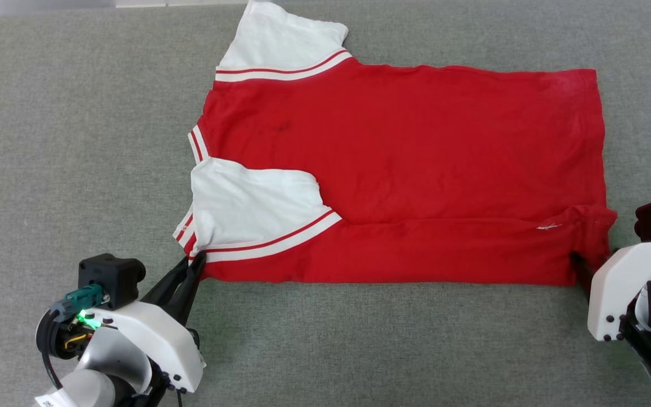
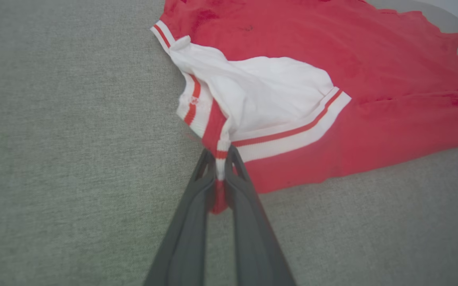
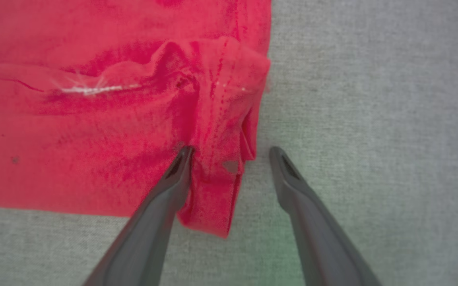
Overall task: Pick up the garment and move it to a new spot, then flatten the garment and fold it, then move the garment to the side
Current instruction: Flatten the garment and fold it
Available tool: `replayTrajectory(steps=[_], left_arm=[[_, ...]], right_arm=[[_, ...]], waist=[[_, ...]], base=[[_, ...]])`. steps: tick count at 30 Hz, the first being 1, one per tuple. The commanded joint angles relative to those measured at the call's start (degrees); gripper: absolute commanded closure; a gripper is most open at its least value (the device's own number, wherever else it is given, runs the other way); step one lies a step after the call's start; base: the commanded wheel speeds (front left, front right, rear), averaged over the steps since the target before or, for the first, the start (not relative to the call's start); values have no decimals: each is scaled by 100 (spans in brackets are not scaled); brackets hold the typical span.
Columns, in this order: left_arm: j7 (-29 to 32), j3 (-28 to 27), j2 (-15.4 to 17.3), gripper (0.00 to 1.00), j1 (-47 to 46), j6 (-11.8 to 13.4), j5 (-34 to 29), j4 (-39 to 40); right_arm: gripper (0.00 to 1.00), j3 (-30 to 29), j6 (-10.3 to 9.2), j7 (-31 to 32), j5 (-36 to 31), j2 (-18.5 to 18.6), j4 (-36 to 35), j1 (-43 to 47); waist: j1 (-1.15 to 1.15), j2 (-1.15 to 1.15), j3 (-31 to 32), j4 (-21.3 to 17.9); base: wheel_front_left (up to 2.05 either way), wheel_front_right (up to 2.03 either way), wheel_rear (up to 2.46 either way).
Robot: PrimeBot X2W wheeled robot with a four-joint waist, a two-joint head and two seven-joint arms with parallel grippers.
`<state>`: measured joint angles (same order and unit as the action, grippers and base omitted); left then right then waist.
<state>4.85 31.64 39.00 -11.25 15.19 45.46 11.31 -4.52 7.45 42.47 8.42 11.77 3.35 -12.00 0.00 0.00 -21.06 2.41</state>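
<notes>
The shirt [image 1: 404, 164] lay plain red side up on the grey surface [image 1: 77, 141] with its near long edge turned over, so folding was judged to be in hand. The left pincer [image 2: 220, 159] was clamped on the sleeve corner. The right pincer [image 3: 232, 151] was shown parted around the hem corner by its wrist view, which the head view hid; closing there would be needed next.

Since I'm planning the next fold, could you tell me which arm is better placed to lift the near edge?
Left, probably: the left gripper is shut on the garment at its striped trim; the right gripper is open astride the hem corner.
</notes>
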Motion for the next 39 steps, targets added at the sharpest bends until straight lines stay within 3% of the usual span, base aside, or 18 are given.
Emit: replayTrajectory(steps=[1, 3, 4, 6, 18, 29, 39], left_arm=[[11, 26, -11, 100, -86, -4, -13, -16], [28, 49, -24, 100, -88, -26, -9, -77], [29, 59, -30, 100, -89, -34, -11, -113], [38, 92, -44, 100, -82, -53, 8, -204], [124, 260, 124, 100, 240, -120, 11, -726], [395, 562, 504, 100, 982, -28, 21, -202], [470, 801, 287, 100, 1055, -146, 115, -368]], right_arm=[[0, 176, 12, 122, 43, -81, 277, 91], [0, 279, 16, 180, 108, -95, 416, 133], [52, 330, 20, 218, 153, -102, 477, 157], [100, 389, 31, 234, 216, -97, 549, 185], [100, -26, -1, -24, 319, 314, 56, 270], [100, -341, -2, 650, 565, 695, -903, 1201], [100, -399, -1, 798, 548, 545, -886, 1578]], waist=[[0, 0, -48, 37], [0, 0, -70, 54], [0, 0, -72, 60], [0, 0, -54, 62], [0, 0, 542, -114], [0, 0, 963, -231], [0, 0, 887, -290]], base=[[0, 0, 0], [0, 0, 0], [0, 0, 0], [0, 0, 0], [0, 0, 0], [0, 0, 0], [0, 0, 0]])
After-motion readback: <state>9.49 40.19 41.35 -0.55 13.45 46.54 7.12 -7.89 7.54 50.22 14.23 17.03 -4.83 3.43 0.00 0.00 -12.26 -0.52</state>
